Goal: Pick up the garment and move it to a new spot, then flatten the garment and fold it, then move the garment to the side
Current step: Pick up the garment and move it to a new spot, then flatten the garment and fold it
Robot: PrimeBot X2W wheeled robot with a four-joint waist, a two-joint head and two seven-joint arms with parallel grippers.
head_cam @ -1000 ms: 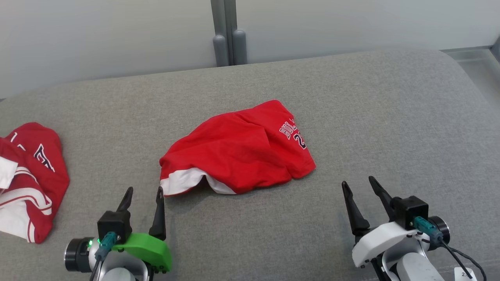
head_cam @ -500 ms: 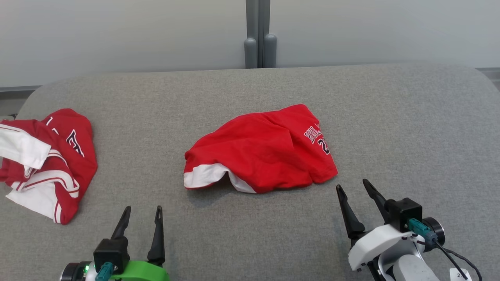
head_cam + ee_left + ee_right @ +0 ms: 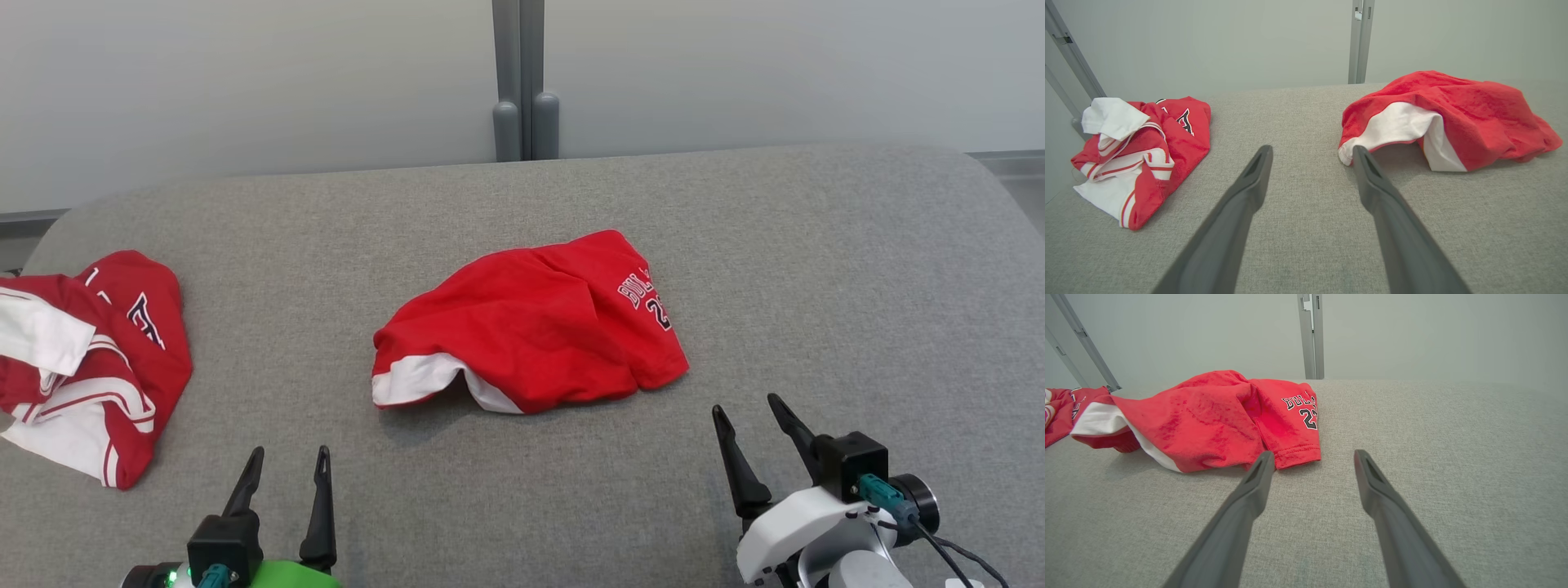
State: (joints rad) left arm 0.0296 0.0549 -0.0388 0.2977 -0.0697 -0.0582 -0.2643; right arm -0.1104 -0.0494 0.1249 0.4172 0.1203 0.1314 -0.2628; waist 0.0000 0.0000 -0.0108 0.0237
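I am holding my left gripper (image 3: 291, 449) and right gripper (image 3: 744, 403) open, empty; red shorts (image 3: 522, 335) are lying crosswise mid-tabletop (image 3: 816, 269), beyond both, nearer the right.

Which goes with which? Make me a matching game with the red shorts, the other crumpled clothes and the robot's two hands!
Things:
1. red shorts
2. crumpled red-and-white garment
3. left hand
4. right hand

Places and states:
A. open and empty, nearest the shorts' leg with the black lettering
B. at the left edge of the grey cushion
C. in the middle of the grey cushion
D. open and empty, nearest the shorts' white band

Pairs: 1-C, 2-B, 3-D, 4-A.
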